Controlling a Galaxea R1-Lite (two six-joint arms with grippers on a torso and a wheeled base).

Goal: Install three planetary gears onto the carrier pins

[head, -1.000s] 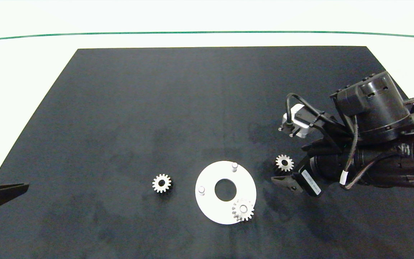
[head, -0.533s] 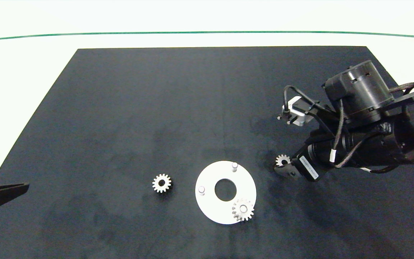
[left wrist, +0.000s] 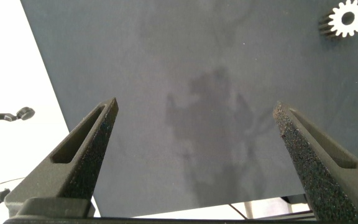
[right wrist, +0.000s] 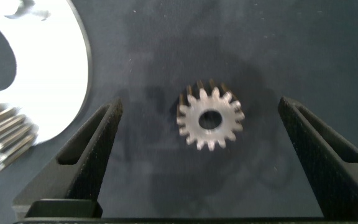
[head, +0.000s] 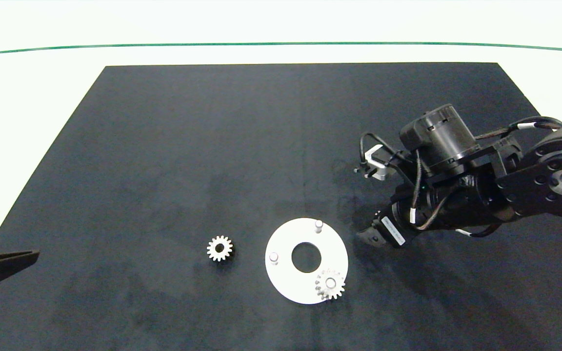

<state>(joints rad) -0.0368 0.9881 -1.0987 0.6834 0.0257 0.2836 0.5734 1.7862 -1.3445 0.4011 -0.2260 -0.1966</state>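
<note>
Black mat (head: 212,146), right tool (right wrist: 201,134) open around loose gear (right wrist: 211,118), beside white disc (head: 286,282), left tool (left wrist: 197,130) open.

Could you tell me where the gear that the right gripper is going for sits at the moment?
The right wrist view shows that gear flat on the black mat, between the open fingers of the right gripper, just right of the white disc.
</note>
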